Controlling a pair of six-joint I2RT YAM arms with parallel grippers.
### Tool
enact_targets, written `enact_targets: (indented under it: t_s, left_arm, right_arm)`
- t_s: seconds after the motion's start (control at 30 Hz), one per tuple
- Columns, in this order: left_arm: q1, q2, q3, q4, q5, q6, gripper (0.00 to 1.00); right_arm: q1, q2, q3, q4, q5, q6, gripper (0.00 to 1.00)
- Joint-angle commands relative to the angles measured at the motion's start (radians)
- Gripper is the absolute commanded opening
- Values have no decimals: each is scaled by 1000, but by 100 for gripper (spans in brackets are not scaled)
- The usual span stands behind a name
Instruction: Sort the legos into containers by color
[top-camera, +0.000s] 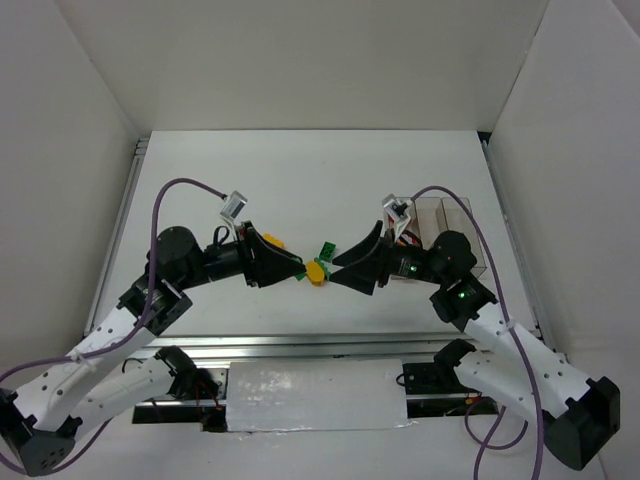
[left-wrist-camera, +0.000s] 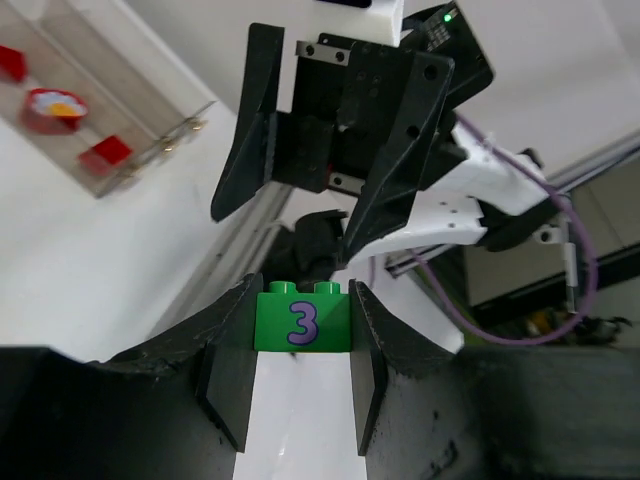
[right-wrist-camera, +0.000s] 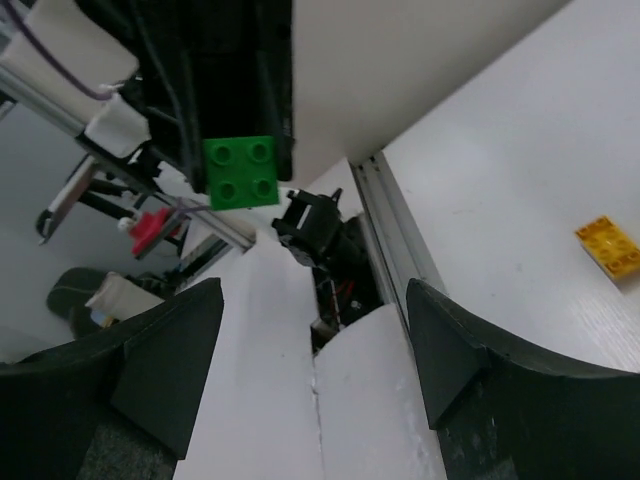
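Note:
My left gripper (left-wrist-camera: 303, 298) is shut on a green lego (left-wrist-camera: 300, 322) marked with a purple 3 and holds it off the table. In the top view the left gripper (top-camera: 297, 271) faces my right gripper (top-camera: 345, 268) at mid-table, a short gap between them. The right gripper (right-wrist-camera: 315, 340) is open and empty. The held green lego also shows in the right wrist view (right-wrist-camera: 240, 170). The clear containers (top-camera: 445, 218) stand at the right, behind the right wrist, with red legos (left-wrist-camera: 105, 155) inside, one with a round white face (left-wrist-camera: 55, 108).
A yellow lego (top-camera: 317, 272) and a second green lego (top-camera: 326, 250) lie on the table between the grippers. Another yellow lego (top-camera: 272, 241) lies behind the left gripper. A yellow lego (right-wrist-camera: 610, 247) shows in the right wrist view. White walls enclose the table.

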Motion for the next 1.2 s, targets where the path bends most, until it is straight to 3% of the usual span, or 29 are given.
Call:
enact_targets:
  t_s: [0.0, 0.13, 0.3, 0.7, 0.8, 1.0, 1.17]
  left_arm:
    - [-2, 31, -7, 255, 122, -122, 0]
    - [-5, 51, -30, 305, 114, -139, 0]
    - [-9, 71, -20, 291, 101, -114, 0]
    - [-26, 141, -7, 368, 119, -128, 0]
    - [-37, 161, -6, 399, 119, -140, 0]
    - [-59, 184, 5, 414, 118, -140, 0]
    - [-63, 183, 11, 405, 105, -133, 0]
  right_arm:
    - [29, -17, -10, 208, -6, 111, 81]
    - [100, 14, 0, 283, 11, 151, 80]
    - [112, 11, 41, 154, 87, 98, 80]
    - [146, 34, 58, 222, 66, 142, 77]
    - [149, 57, 61, 240, 64, 147, 73]
    - [152, 78, 44, 294, 49, 168, 56]
    - [154, 77, 36, 311, 49, 171, 54]
